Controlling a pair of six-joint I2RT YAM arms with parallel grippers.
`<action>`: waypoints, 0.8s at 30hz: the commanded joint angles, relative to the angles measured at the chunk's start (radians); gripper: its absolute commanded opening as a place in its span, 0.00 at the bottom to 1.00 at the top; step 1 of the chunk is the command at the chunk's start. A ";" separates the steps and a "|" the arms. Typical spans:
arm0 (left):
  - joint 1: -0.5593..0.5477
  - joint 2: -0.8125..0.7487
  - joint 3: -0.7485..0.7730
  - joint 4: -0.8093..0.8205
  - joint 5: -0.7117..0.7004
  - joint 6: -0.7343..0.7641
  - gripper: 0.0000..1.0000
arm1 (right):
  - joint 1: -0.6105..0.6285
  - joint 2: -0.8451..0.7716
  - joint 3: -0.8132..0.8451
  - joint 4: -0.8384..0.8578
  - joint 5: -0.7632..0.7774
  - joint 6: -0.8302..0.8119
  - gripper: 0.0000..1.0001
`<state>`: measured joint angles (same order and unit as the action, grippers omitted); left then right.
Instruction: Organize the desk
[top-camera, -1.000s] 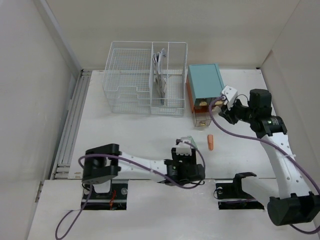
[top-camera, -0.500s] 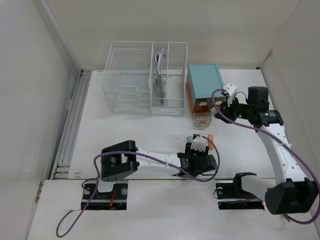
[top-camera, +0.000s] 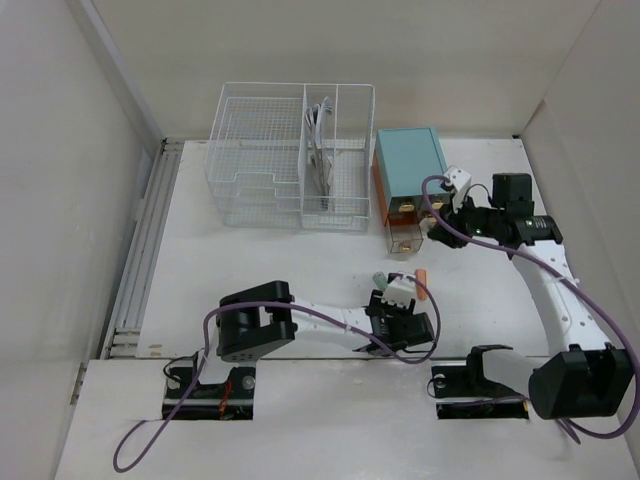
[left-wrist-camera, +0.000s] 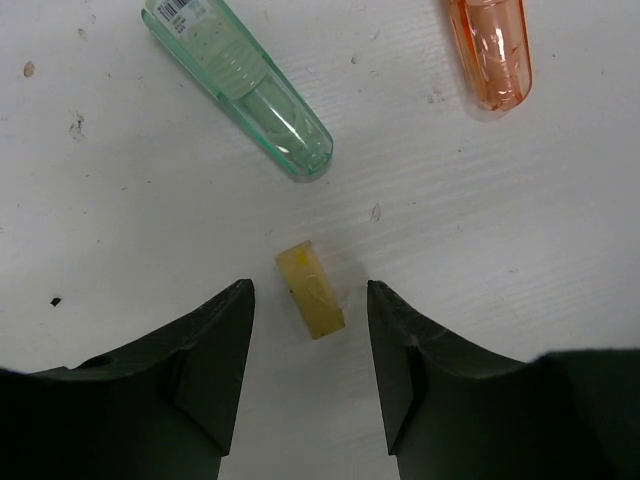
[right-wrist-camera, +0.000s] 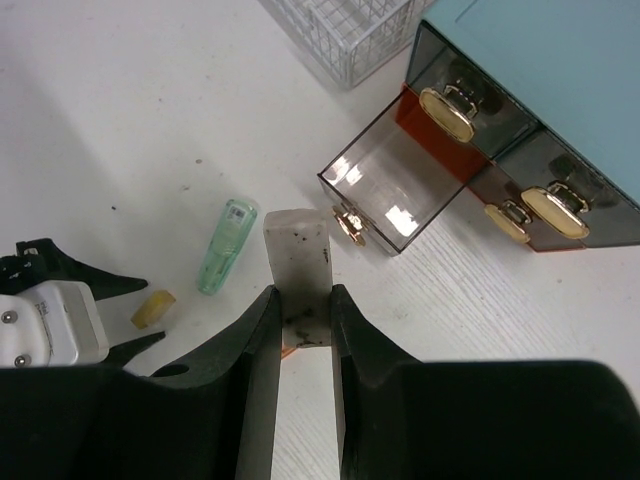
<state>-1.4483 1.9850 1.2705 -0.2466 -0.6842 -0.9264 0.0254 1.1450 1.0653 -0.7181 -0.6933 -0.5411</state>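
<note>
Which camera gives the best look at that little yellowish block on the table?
The left wrist view: the yellowish block lies large and sharp between the fingers of the open left gripper, touching neither. The right wrist view shows it small and distant. In the top view the left gripper hides it.

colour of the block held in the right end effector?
The block is off-white with dark speckles; clearest in the right wrist view.

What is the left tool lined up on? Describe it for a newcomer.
On the white desk, in front of the teal drawer box, lie a clear green tube and a clear orange tube. Nearer the arm bases, between the open left tool's fingers, sits a small pale yellow block: opaque, stubby, square-edged.
</note>
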 joint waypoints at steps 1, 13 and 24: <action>0.016 -0.002 0.018 -0.019 0.008 -0.015 0.43 | -0.007 0.028 0.042 0.008 -0.032 0.000 0.00; 0.035 0.029 0.018 0.000 0.038 -0.006 0.14 | -0.007 0.150 0.094 -0.035 0.015 -0.042 0.00; 0.035 -0.245 -0.072 0.018 -0.023 -0.013 0.04 | 0.044 0.416 0.202 0.017 0.057 -0.053 0.00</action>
<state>-1.4181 1.8946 1.2095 -0.2356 -0.6628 -0.9390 0.0414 1.5238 1.2098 -0.7456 -0.6518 -0.5827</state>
